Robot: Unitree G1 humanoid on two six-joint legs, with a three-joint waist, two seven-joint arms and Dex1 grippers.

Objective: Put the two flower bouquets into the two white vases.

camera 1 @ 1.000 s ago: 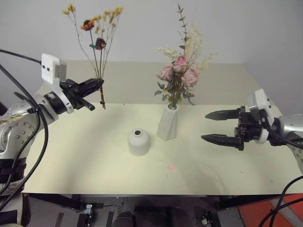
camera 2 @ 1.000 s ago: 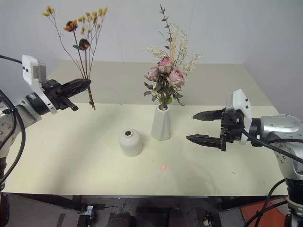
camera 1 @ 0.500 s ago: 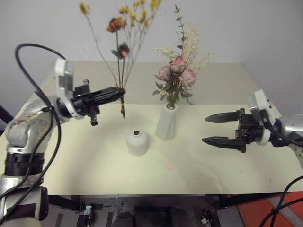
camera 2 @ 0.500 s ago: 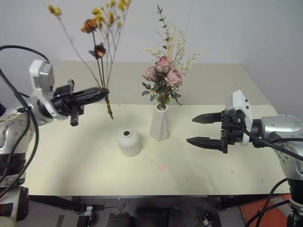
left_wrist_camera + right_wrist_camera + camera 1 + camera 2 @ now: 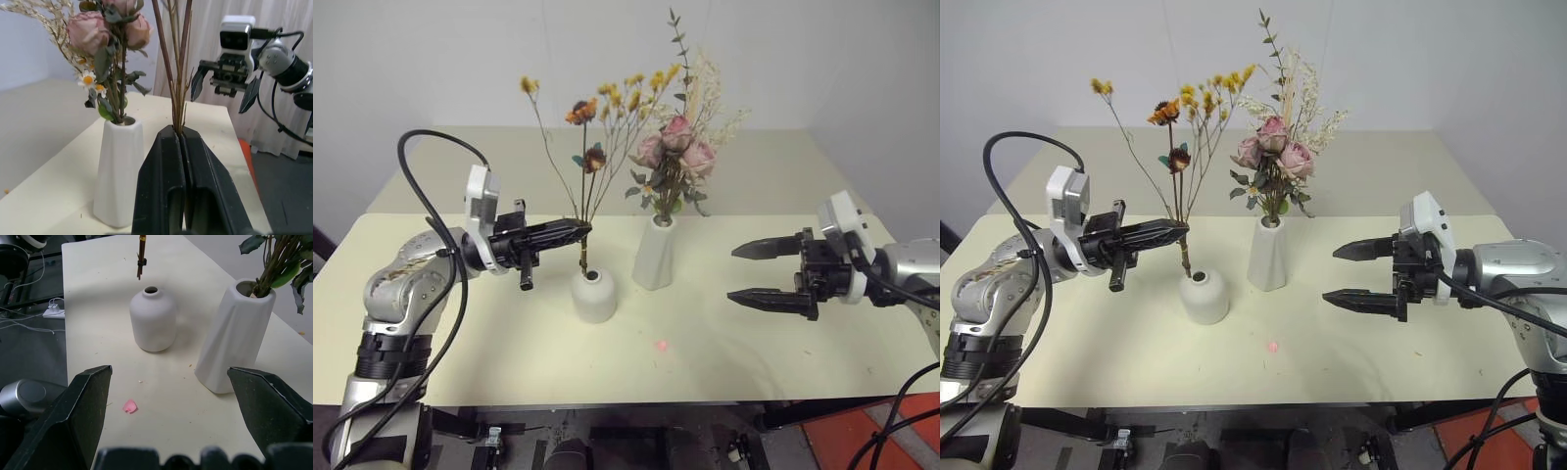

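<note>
My left gripper (image 5: 583, 228) is shut on the thin brown stems of the sparse yellow-orange bouquet (image 5: 597, 127), which stands upright. The stem ends (image 5: 141, 262) hang just above the small top hole of the short rounded white vase (image 5: 594, 296), apart from it. To its right, the tall tapered white vase (image 5: 655, 255) holds the pink rose bouquet (image 5: 677, 152). My right gripper (image 5: 732, 273) is open and level, pointing at the tall vase from the right, with nothing between its fingers. In the left wrist view the closed fingers (image 5: 166, 161) pinch the stems (image 5: 176, 73).
A small pink petal (image 5: 664, 345) lies on the cream table (image 5: 489, 343) in front of the vases. A pale wall stands behind the table. The table's front edge runs close below both arms.
My left gripper has carried the sparse bouquet to the right and down, from the table's left side to just above the short vase. The right gripper has kept still.
</note>
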